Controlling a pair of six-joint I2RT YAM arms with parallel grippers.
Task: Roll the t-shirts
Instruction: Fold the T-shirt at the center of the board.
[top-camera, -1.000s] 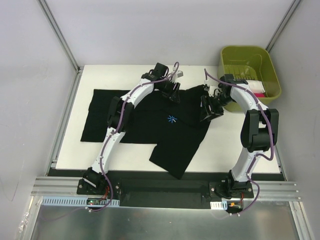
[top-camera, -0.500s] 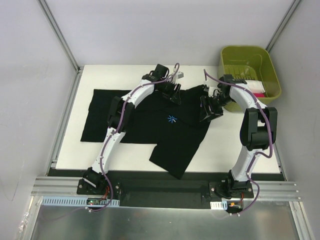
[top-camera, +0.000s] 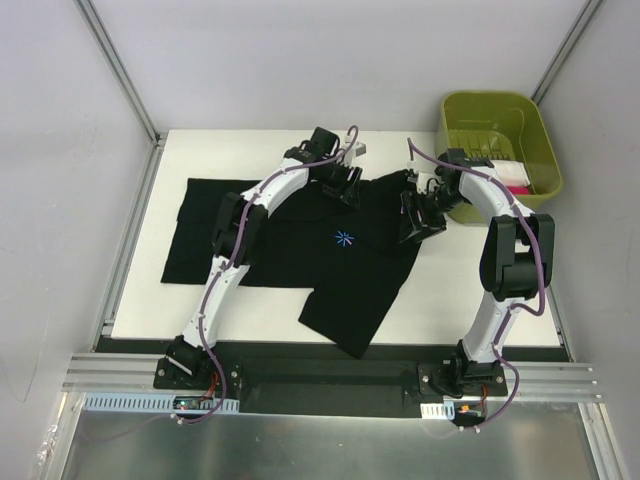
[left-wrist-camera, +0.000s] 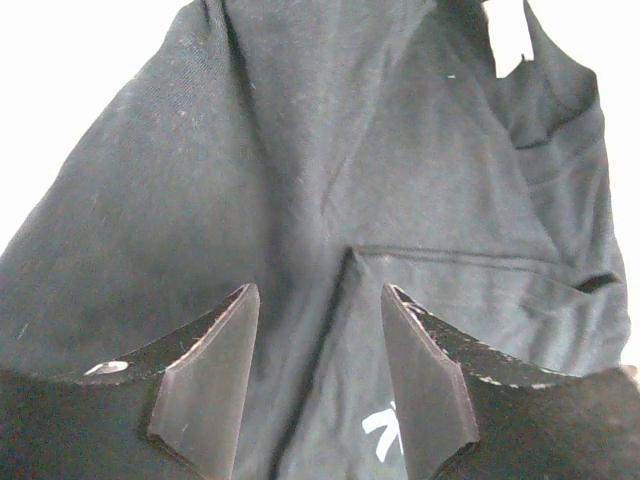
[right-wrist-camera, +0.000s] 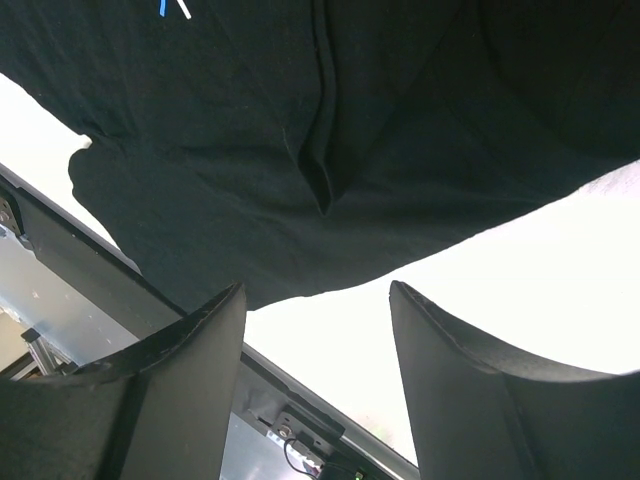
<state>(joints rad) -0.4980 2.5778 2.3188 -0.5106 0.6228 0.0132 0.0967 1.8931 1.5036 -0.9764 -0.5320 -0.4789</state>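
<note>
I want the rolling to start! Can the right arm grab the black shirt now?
Probably yes: the right arm has its fingers open just over the black shirt edge, with nothing in between.

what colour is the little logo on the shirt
Blue starburst logo on the black t-shirt, clearest in the top external view.

The white table (top-camera: 470, 290) is carrying a black t-shirt (top-camera: 300, 250), which is lying spread and rumpled across the middle, one end reaching toward the left edge and one corner pointing at the near edge. An olive-green bin (top-camera: 455, 110) is sitting at the far right corner, near the shirt.
</note>
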